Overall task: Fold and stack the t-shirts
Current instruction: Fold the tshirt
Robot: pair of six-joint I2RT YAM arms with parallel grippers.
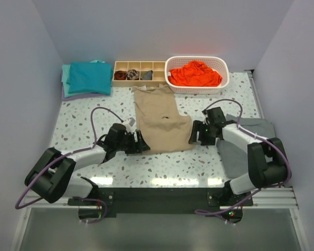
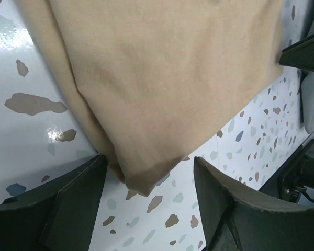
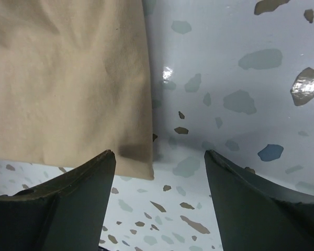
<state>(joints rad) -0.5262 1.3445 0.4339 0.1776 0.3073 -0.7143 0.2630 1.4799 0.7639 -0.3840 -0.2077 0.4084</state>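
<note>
Speckled glossy table (image 1: pixel 73 123) under tan t-shirt (image 1: pixel 159 120); walls (image 1: pixel 146 26) lilac, perhaps grey.

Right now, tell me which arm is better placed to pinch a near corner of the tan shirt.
Left. The tan shirt has its corner between the fingers of the open left gripper; the open right gripper straddles mostly bare table, with only the shirt's edge by one finger.
</note>
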